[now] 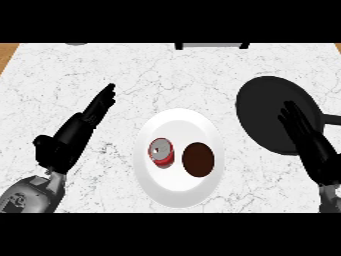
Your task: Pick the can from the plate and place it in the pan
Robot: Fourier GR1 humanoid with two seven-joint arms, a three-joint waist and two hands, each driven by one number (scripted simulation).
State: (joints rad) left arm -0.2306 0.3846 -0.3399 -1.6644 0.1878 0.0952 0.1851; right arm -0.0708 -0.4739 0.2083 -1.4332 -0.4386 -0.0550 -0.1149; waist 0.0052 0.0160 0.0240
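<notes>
No writing, brand, number or sign can be read anywhere. The red can (160, 153), standing on the white plate (179, 192) toward its left rim, shows only plain red sides and a silver top, with no lettering that can be made out.

Left hand (73, 132) and right hand (309, 140) flat, fingers straight.
</notes>
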